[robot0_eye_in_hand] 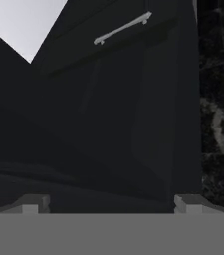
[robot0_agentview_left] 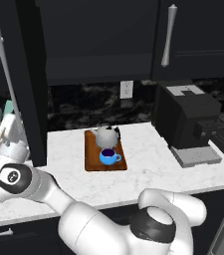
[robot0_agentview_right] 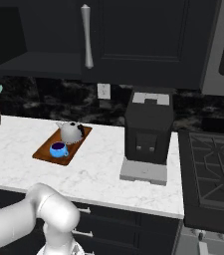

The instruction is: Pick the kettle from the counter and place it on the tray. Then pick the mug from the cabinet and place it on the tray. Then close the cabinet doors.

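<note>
Fingertips: two light grey tips, set wide apart at the bottom of the hand view, with nothing between them.
Gripper: open and empty, facing a flat black panel at close range. A silver bar handle runs slantwise across the top of this rolled view, and I cannot tell which door it belongs to.
Open door: the left of the cabinet doors stands swung out toward the robot, nearly edge-on in the left base view. Its long handle is on the face turned left, and the arm's wrist lies just beside that same face.
Long axis: the panel and its handle both stand upright, so the push would likely go sideways to the right, across the panel and toward the cabinet.
Other door: appears flush with the cabinet front, its handle hanging vertical.
Tray: lies on the counter below the open cabinet, well to the right of the hand.
Kettle: sits on the far end of the tray.
Mug: sits on the tray just in front of the kettle, its handle pointing right.
Step in hand: both items look placed, so shutting the left door seems to be what remains.
</note>
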### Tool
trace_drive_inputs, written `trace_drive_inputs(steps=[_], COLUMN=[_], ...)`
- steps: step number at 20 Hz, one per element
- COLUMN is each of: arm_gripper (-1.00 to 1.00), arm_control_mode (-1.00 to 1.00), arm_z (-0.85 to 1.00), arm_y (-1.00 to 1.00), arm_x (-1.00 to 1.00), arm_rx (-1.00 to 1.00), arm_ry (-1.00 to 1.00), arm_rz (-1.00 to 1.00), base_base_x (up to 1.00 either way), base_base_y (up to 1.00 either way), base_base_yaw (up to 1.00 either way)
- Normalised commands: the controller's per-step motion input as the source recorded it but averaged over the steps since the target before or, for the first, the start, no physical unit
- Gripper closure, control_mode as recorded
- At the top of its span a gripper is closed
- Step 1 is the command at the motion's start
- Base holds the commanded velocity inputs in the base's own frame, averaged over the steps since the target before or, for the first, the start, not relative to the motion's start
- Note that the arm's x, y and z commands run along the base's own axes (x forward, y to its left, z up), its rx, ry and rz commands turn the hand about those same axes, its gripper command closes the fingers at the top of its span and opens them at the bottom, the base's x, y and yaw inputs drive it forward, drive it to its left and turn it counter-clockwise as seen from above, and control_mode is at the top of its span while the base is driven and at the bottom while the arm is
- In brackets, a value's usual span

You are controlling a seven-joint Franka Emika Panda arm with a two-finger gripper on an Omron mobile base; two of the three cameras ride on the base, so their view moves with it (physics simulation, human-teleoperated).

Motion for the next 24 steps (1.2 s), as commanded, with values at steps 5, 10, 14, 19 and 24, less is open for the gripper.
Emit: trace_drive_inputs(steps=[5,10,14,19,24], arm_gripper=[-1.00,-1.00,-1.00,-1.00,-1.00], arm_control_mode=[-1.00,-1.00,-1.00,-1.00,-1.00], arm_z=[0.34,0.28,0.22,0.08,0.03], arm_y=[-0.03,-0.23,-0.40,-0.54,-0.63], arm_x=[-0.19,-0.02,0.06,0.17,0.18], arm_rx=[0.01,0.07,0.09,0.12,0.13], arm_ry=[-0.01,0.00,0.08,0.11,0.06], arm_rz=[-0.09,-0.13,-0.18,-0.19,-0.15], base_base_x=[0.00,0.00,0.00,0.00,0.00], base_base_y=[0.00,0.00,0.00,0.00,0.00], base_base_yaw=[0.00,0.00,0.00,0.00,0.00])
